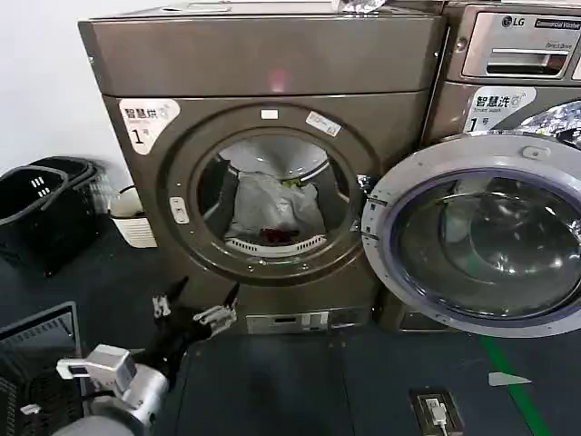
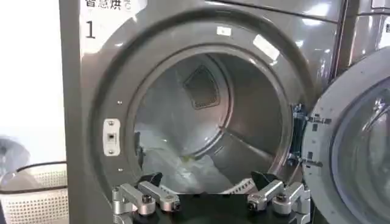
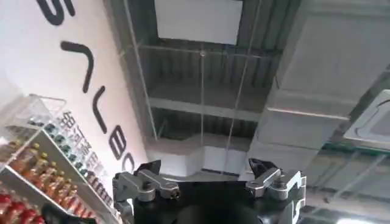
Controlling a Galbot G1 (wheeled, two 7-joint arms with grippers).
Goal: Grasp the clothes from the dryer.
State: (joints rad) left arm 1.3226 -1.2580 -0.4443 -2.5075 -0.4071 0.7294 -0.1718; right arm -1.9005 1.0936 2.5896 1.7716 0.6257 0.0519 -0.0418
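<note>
The bronze-brown dryer (image 1: 272, 64) marked 1 stands with its grey-rimmed glass door (image 1: 481, 236) swung open to the right. Inside the drum lie the clothes (image 1: 272, 211), a pale grey-white heap with a red piece low at the front and a bit of yellow-green at the top. My left gripper (image 1: 201, 300) hovers open below and in front of the porthole, well short of the opening. From the left wrist, the clothes (image 2: 183, 170) lie at the drum's bottom beyond my open left gripper (image 2: 210, 180). My right gripper (image 3: 207, 170) is open, pointing up at the ceiling with nothing between its fingers.
An LG-branded machine (image 1: 517, 45) stands to the right behind the open door. Black baskets (image 1: 45, 200) and a white basket (image 1: 132, 222) sit on the floor left of the dryer. A dark crate (image 1: 32, 363) is at the near left. Dark floor lies in front.
</note>
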